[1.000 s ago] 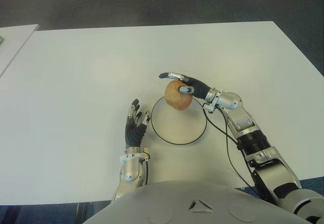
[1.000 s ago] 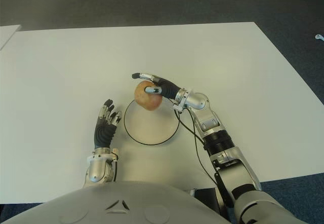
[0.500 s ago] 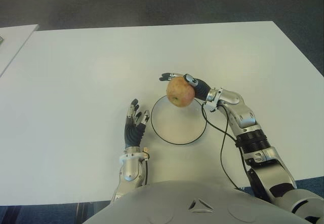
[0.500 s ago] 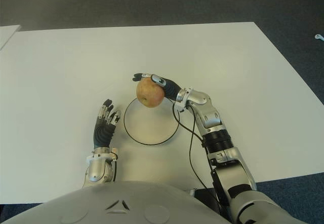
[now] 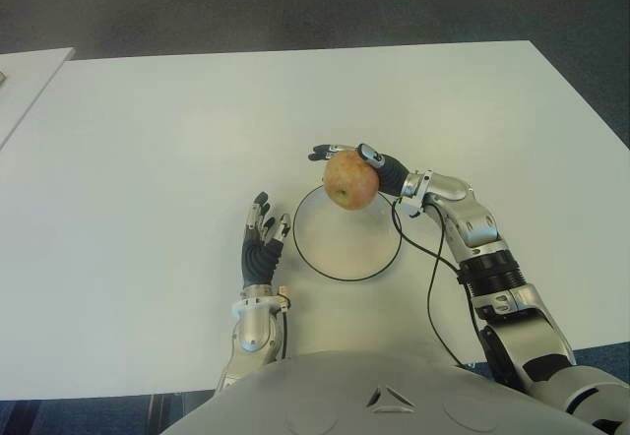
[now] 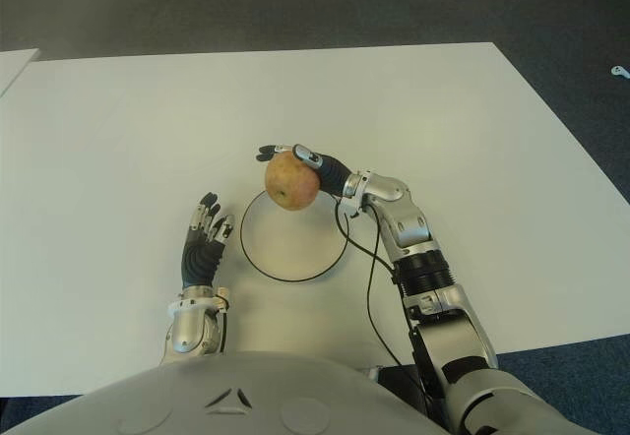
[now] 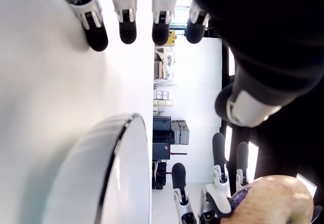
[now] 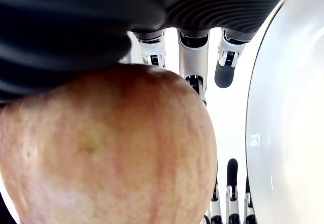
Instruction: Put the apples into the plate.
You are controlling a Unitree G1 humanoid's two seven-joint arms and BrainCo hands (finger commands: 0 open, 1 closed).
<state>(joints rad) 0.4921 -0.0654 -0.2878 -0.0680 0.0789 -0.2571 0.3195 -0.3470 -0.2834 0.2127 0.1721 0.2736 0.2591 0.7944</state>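
Carrying step, near its end: a round red-and-yellow apple (image 5: 350, 179) held aloft in the robot's right hand (image 5: 366, 164), black-and-silver fingers (image 5: 330, 149) wrapped over the fruit's far side and thumb across its top, grip closed on the apple. Seen in the right wrist view as well, the blushed skin of the fruit filling the palm, fingertips curling round it. Positioned over the far rim of a deep white round plate with a thin black edge (image 5: 301, 255), which lies just below and toward the robot from the holding hand. Apple apparently clear of the plate, not yet set down, though exact height hard to judge from above.

Next move, by the look of things: a short draw inward and downward to bring the fruit over the plate's middle, then a gentle lowering and a release of the fingers only once the apple sits on the dish. Risk judged to lie in the round fruit rolling off the plate if let go early or near the rim.

Plate bare, nothing in it. No second apple anywhere on the white tabletop (image 5: 148, 159).

Left hand (image 5: 261, 248) idle just beside the plate's left edge, across the plate from the working hand, fingers extended and loosely spread, holding nothing.
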